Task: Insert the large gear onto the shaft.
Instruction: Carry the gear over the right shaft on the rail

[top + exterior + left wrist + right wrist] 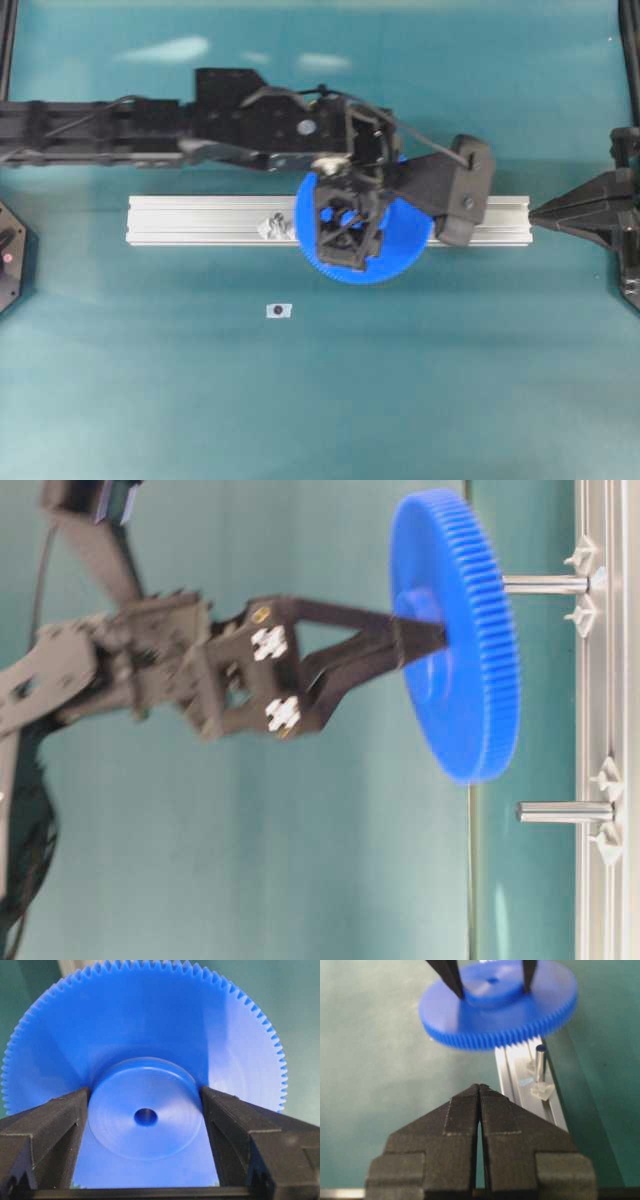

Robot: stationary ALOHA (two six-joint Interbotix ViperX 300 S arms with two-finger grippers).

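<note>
Both arms are matte black with boxy, angular links. The left arm (pixel 150 125) carries a thin black cable along its top and a silver screw near the wrist. Behind the left hand (pixel 425 640) sit white cross-shaped inserts and brass screws. The right hand (pixel 480 1092) has wedge-shaped, layered printed fingers.

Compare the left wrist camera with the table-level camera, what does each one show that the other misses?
Only the left wrist view shows the large gear's small centre hole and both fingers pressed against the raised hub. Only the table-level view shows the aluminium rail, two pegs standing on it, the shaft and a second peg, and the gear not yet on either. Both show the left claw shut on the blue gear.
</note>
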